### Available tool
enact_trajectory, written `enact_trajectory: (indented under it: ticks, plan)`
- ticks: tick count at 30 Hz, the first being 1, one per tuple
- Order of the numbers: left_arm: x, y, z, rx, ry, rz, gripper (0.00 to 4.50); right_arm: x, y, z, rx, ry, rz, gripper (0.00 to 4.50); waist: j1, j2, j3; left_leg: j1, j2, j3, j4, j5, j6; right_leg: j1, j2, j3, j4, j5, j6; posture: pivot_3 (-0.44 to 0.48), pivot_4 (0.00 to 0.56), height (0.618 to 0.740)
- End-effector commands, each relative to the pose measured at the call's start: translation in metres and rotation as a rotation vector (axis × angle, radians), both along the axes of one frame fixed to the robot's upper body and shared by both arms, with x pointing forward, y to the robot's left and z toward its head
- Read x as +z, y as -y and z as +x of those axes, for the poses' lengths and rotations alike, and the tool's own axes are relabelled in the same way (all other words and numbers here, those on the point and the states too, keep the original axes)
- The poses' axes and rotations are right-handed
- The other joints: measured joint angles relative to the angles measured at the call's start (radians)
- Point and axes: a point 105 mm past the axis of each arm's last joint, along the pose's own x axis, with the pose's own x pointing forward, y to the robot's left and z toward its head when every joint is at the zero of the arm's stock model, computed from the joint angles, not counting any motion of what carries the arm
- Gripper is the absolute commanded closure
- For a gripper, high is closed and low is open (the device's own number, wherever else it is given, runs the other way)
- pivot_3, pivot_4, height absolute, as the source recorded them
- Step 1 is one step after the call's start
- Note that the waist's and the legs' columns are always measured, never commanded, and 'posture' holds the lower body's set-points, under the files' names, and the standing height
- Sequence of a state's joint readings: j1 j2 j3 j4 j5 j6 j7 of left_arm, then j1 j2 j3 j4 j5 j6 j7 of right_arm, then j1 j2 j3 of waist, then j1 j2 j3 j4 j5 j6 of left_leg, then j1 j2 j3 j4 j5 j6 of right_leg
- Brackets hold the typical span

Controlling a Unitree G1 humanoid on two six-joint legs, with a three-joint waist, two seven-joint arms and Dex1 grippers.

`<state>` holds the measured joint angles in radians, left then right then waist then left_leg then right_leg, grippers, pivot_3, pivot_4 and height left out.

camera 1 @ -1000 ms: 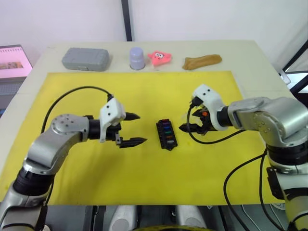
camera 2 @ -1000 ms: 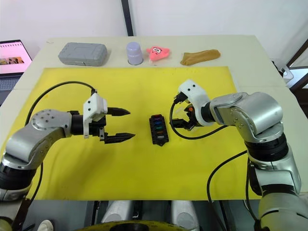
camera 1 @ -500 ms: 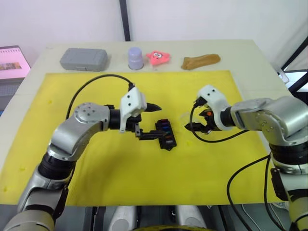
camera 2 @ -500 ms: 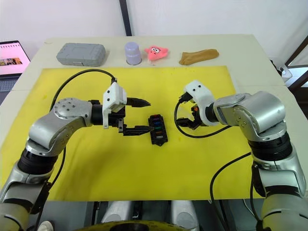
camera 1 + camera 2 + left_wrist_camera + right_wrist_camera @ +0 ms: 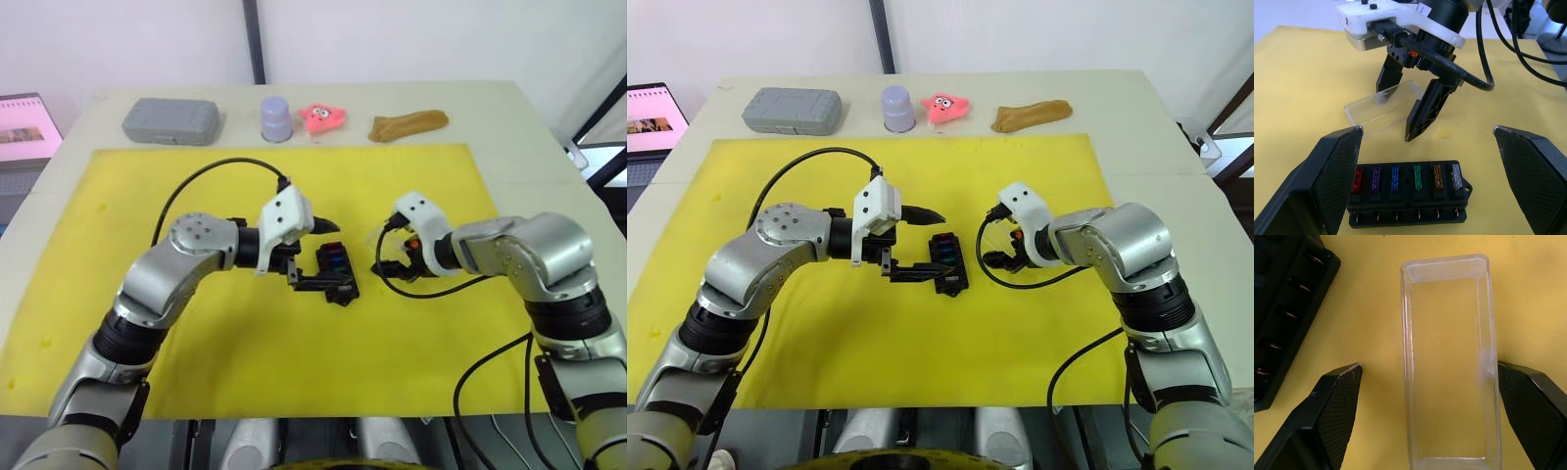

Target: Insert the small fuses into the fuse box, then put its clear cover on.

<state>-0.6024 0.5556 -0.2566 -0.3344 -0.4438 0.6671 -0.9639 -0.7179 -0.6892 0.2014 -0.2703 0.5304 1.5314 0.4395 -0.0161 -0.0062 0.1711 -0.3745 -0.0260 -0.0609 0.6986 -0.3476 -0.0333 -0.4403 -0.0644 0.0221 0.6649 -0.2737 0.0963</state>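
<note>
The black fuse box (image 5: 1409,193) lies on the yellow mat (image 5: 245,372) with several small fuses (image 5: 1395,177) seated in one row, in red, purple, blue, green, orange and grey. My left gripper (image 5: 333,257) is open, one finger at each end of the box (image 5: 338,276), apart from it. Just right of the box the clear cover (image 5: 1447,362) lies flat on the mat, open side up. My right gripper (image 5: 1428,365) is open and straddles the cover (image 5: 1383,107), its fingertips (image 5: 1422,115) down at the cover's long sides.
Along the table's far edge stand a grey case (image 5: 171,119), a lavender cup (image 5: 277,117), a pink toy (image 5: 323,117) and a brown lump (image 5: 409,124). A laptop (image 5: 24,127) sits off the far left. Cables loop from both wrists over the mat.
My left gripper has travelled right from open mat to the fuse box and now brackets it. The right gripper has come down and settled around the clear cover.
</note>
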Motion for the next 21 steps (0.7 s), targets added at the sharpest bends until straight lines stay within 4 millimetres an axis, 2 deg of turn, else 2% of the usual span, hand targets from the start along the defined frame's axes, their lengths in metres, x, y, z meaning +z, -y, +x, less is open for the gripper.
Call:
enact_trajectory:
  ticks: [1,5,8,12,16,21]
  plan:
    - [0.005,0.001,-0.004,0.003,0.036,0.006,0.00,0.002,0.000,0.004,0.011,0.038,-0.028,0.85,-0.001,0.000,0.000,0.000,0.000,0.000,0.000,0.000,0.000,0.000,0.000,0.000,0.000,0.000,0.000,0.000,0.150,0.740]
    - [-0.005,0.006,-0.009,0.043,0.005,0.014,0.00,0.006,-0.001,0.006,0.023,0.063,-0.040,2.72,-0.002,0.000,0.000,0.000,0.000,0.000,0.000,0.000,0.000,0.000,0.000,0.000,0.000,0.000,0.000,0.000,0.150,0.740]
    - [-0.012,0.007,-0.012,0.081,-0.017,0.014,0.00,0.010,-0.002,0.006,0.026,0.074,-0.041,2.80,-0.001,0.000,0.000,0.000,0.000,0.000,0.000,0.000,0.000,0.000,0.000,0.000,0.000,0.000,0.000,0.000,0.150,0.740]
    - [-0.035,0.001,-0.018,0.189,-0.049,0.042,0.00,0.026,-0.004,0.009,0.033,0.127,-0.025,2.80,-0.005,0.000,0.000,0.001,0.000,0.000,0.000,0.000,0.000,0.000,0.000,0.001,0.000,0.000,0.000,0.000,0.150,0.740]
    - [-0.041,0.003,-0.028,0.230,-0.085,0.018,0.00,0.036,-0.005,0.013,0.028,0.167,-0.022,2.80,0.001,0.000,0.000,0.000,0.001,0.000,0.000,0.000,0.000,-0.001,0.000,0.001,0.000,0.000,0.000,0.000,0.150,0.740]
    - [-0.049,0.004,-0.024,0.329,-0.070,0.020,0.00,0.052,-0.007,0.018,0.030,0.208,-0.012,2.80,0.005,0.000,0.000,0.000,-0.001,0.000,0.000,0.000,0.000,0.001,-0.001,0.001,-0.001,0.000,0.000,0.000,0.150,0.740]
